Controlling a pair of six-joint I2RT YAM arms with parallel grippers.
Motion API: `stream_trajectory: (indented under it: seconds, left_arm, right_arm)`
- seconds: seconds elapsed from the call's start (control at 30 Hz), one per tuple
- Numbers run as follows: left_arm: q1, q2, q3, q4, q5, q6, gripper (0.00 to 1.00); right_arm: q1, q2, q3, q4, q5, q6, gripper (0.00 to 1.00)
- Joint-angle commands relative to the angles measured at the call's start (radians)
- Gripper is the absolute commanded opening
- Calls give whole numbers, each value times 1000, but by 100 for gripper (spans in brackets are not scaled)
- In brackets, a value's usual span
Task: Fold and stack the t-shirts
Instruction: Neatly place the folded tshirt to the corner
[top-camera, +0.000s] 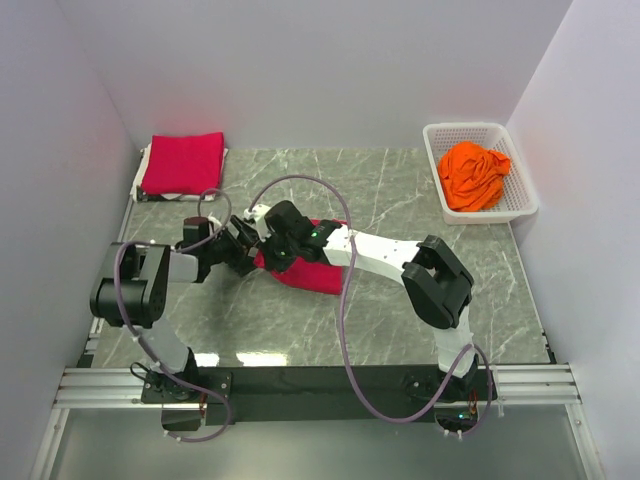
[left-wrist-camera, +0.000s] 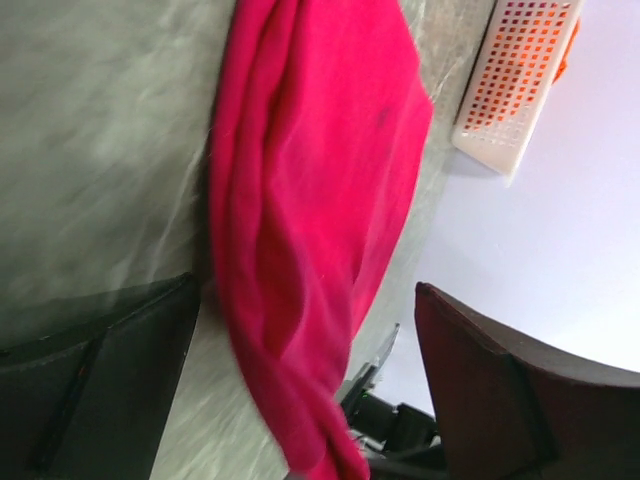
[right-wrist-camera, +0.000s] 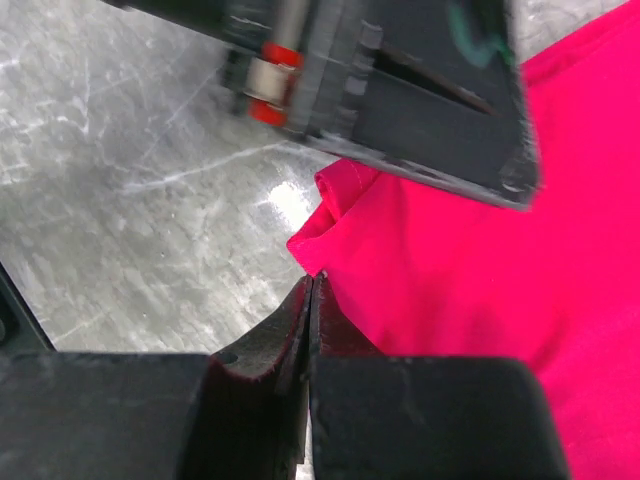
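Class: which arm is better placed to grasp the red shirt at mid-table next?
Probably left: the left gripper is open, facing the red t-shirt; the right gripper is shut at its edge.

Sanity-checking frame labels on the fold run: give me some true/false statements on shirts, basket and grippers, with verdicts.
1. The crumpled orange cloth t-shirt lies in the white plastic lattice basket. True.
2. The left gripper is shut. False: its fingers stand wide apart.
3. A folded crimson cloth t-shirt lies at the back left corner of the grey marble table. True.
4. The right gripper is open. False: its fingertips are pressed together at the edge of the rumpled crimson t-shirt mid-table.
5. The basket stands at the front left. False: it stands at the back right.
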Motion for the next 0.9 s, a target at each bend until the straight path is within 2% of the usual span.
stream_trajectory:
  seconds: [0.0, 0.23, 0.53, 0.73, 0.83, 0.87]
  left_arm:
    - [-20, 70, 20, 49, -84, -56, 94]
    - [-59, 179, 126, 86, -97, -74, 75]
    - [-70, 265, 188, 99, -113, -55, 68]
    - [-83, 304, 234, 85, -123, -25, 59]
    - [-90, 307, 276, 42, -171, 30, 48]
    - [-92, 307, 293, 4, -182, 47, 36]
  right_arm:
    - [2, -44, 21, 60, -5, 26, 0]
    - [2, -66, 2, 76, -8, 44, 0]
    - [-4, -63, -4, 80, -17, 55, 0]
    - [-9, -57, 1, 83, -27, 72, 0]
    - [-12, -57, -2, 88, -28, 73, 0]
    - [-12, -56, 1, 86, -28, 73, 0]
